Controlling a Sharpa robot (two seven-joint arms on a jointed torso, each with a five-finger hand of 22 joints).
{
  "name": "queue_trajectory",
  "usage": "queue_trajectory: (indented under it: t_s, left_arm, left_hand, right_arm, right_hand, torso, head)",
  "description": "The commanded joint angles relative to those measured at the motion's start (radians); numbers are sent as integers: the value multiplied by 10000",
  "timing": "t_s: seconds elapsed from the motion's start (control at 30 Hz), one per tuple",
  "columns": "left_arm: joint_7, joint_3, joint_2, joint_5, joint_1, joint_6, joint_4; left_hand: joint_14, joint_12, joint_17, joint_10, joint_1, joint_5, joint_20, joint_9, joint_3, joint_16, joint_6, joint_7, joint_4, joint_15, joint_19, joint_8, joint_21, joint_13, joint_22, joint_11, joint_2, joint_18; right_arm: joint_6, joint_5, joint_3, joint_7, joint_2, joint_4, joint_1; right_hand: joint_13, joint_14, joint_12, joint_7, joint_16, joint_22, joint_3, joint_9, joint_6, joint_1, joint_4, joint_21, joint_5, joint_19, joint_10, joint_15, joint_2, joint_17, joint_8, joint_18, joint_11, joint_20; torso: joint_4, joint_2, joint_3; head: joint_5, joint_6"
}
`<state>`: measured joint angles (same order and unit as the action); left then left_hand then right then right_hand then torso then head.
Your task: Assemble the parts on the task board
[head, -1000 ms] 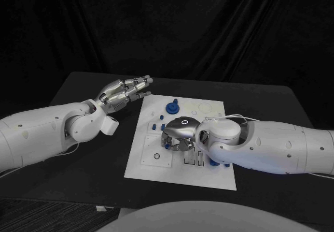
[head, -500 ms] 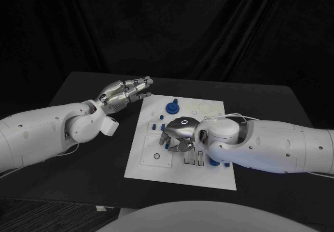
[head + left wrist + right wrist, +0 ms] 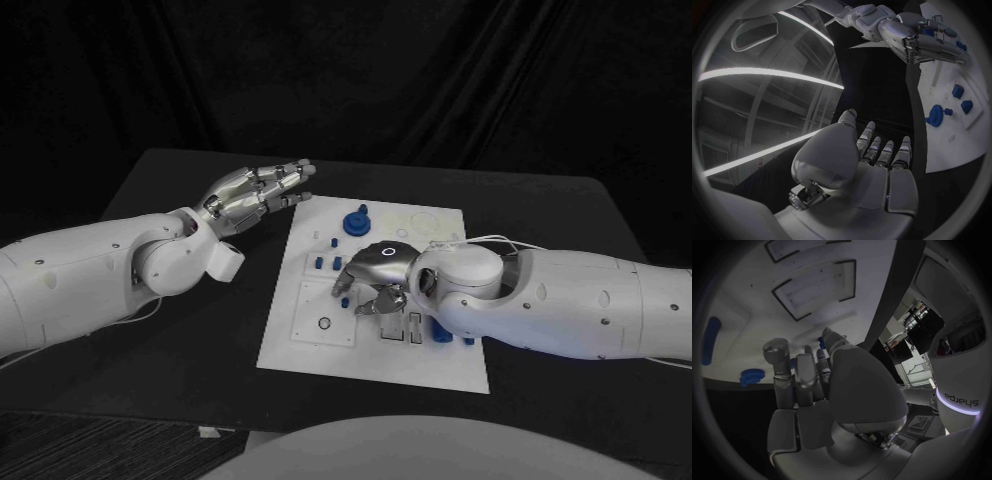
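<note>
Right hand (image 3: pixel 372 272) hangs palm-down over the middle of the board (image 3: pixel 440 365), fingers curled toward it; whether it holds a part I cannot tell. Left hand (image 3: pixel 260 190) hovers off the board's far left corner, fingers straight, close together, holding nothing. Blue parts (image 3: pixel 355 219) stand at the board's far end.

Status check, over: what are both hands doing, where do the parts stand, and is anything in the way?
Left hand open, off the task board's far left corner. Right hand over board centre, fingers down among blue parts; hold unclear. Nothing in the way.
</note>
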<state>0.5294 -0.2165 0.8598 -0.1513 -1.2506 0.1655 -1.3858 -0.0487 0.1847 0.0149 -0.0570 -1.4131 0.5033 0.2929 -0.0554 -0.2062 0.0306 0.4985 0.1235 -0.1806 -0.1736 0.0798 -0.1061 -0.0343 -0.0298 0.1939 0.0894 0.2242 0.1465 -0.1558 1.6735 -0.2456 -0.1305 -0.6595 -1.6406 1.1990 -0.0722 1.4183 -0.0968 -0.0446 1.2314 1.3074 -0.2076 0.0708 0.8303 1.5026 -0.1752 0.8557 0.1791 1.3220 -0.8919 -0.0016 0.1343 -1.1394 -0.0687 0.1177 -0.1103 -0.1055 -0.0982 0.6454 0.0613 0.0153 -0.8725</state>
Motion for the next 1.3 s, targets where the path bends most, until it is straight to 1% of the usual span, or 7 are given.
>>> queue_trajectory:
  t_s: [0.03, 0.27, 0.4, 0.53, 0.77, 1.1, 1.3]
  left_arm:
    - [109, 11, 25, 73, 12, 96, -35]
    - [116, 11, 85, 73, 13, 65, -51]
    - [117, 11, 97, 73, 14, 47, -49]
    - [120, 11, 86, 73, 14, 47, -40]
    - [118, 10, 77, 73, 24, 71, -27]
    - [99, 10, 67, 73, 50, 80, -13]
    - [100, 10, 60, 73, 62, 85, -1]
  left_hand:
    - [-18, 22, 15, 3, -51, 39, 9, -6, 53, 54, 15, 8, 31, -50, 12, -39, 11, -6, -4, 66, 78, -131]
    - [-20, 24, 16, 3, -51, 38, 9, -6, 53, 55, 21, 9, 32, -51, 13, -41, 10, -6, -1, 67, 77, -131]
    - [-24, 27, 17, 3, -49, 35, 10, -7, 51, 59, 27, 11, 33, -55, 25, -44, 6, -7, 22, 68, 73, -132]
    - [-25, 30, 17, 2, -49, 35, 10, -8, 51, 60, 29, 12, 33, -56, 29, -45, 4, -7, 30, 69, 72, -132]
    - [-25, 27, 17, 3, -48, 34, 10, -7, 50, 60, 25, 14, 35, -59, 37, -47, 1, -7, 42, 71, 69, -132]
    - [-27, 27, 18, 4, -49, 34, 10, -8, 50, 62, 29, 15, 37, -62, 47, -49, -3, -7, 60, 72, 68, -132]
    - [-27, 24, 18, 5, -49, 35, 10, -8, 51, 63, 31, 16, 39, -63, 58, -51, -7, -6, 78, 73, 67, -131]
  right_arm:
    - [-775, 62, -1, -164, -232, -155, 150]
    - [-1220, 28, -1, -397, -1037, -705, 962]
    - [-1177, 11, -1, -718, -1584, -953, 1452]
    - [-928, 4, -3, -951, -2067, -984, 1705]
    - [-804, 0, -4, -875, -2567, -891, 1640]
    - [-659, -1, -5, -773, -2710, -661, 1222]
    - [-602, -1, -5, -685, -2638, -558, 1006]
  right_hand:
    - [-12, -56, -115, -71, 34, 956, 171, 40, 208, -149, -67, -38, -71, 19, 227, 4, -51, -12, -113, 55, 6, 15]
    - [39, 203, -435, -240, 351, 1135, 695, 39, 582, -607, -638, 651, -427, 411, 375, 82, -13, -308, -193, -67, -105, -41]
    - [77, 241, -450, -30, 350, 1135, 874, -8, 644, -659, -967, 637, -569, 471, 402, 113, 116, -283, -127, -64, -132, -74]
    - [84, 238, -401, 201, 325, 1128, 1030, -22, 671, -667, -1184, 577, -789, 482, 542, 133, 288, -240, -63, -59, -159, -90]
    - [57, 342, -586, 500, 464, 1205, 1055, 3, 1060, -815, -1187, 861, -812, 634, 177, 144, 232, -377, -143, -107, -102, -103]
    - [50, 415, -792, 454, 542, 1254, 1075, -37, 1095, -1003, -1178, 1045, -1076, 751, -494, 305, 188, -434, -33, -152, -63, -212]
    - [67, 447, -772, 437, 559, 1273, 1096, -45, 1064, -1079, -1180, 1132, -1144, 803, -711, 317, 207, -437, 8, -159, -67, -237]
  torso:
    - [-1, 0, -3]
    - [-1, 0, -4]
    - [7, -8, -2]
    - [1, -13, 6]
    - [6, -18, 5]
    - [3, 13, -36]
    - [2, 4, -24]
  head:
    - [-12, -2]
    - [-18, -2]
    - [-17, -2]
    - [22, -2]
    - [-7, -2]
    - [7, -2]
    - [34, -2]
